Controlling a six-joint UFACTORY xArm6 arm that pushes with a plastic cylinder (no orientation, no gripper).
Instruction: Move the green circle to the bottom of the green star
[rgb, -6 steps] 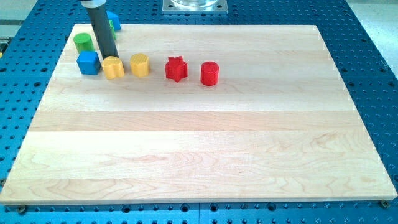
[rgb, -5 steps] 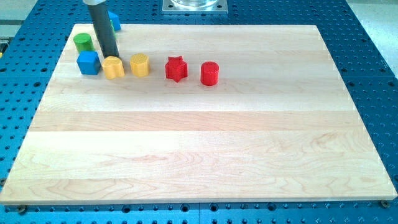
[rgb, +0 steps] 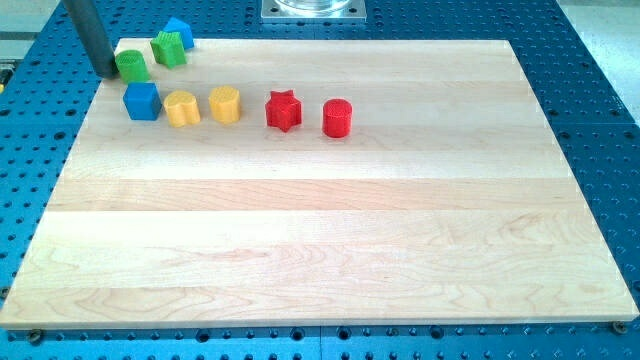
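Observation:
The green circle (rgb: 132, 65) sits near the board's top left corner. The green star (rgb: 169, 48) stands just to its upper right, a small gap apart, with a blue block (rgb: 181, 31) right behind it. My tip (rgb: 108, 72) is just left of the green circle, close to or touching its left side, at the board's left edge. The rod rises up out of the view's top.
A row runs below the green blocks: a blue cube (rgb: 142, 101), a yellow heart-like block (rgb: 181, 108), a yellow block (rgb: 225, 103), a red star (rgb: 283, 109) and a red cylinder (rgb: 338, 118). The wooden board (rgb: 320, 240) lies on a blue perforated table.
My rod has moved from between the green circle and green star, above the yellow block, to the left of the green circle. The green star is uncovered now. The blocks look unmoved.

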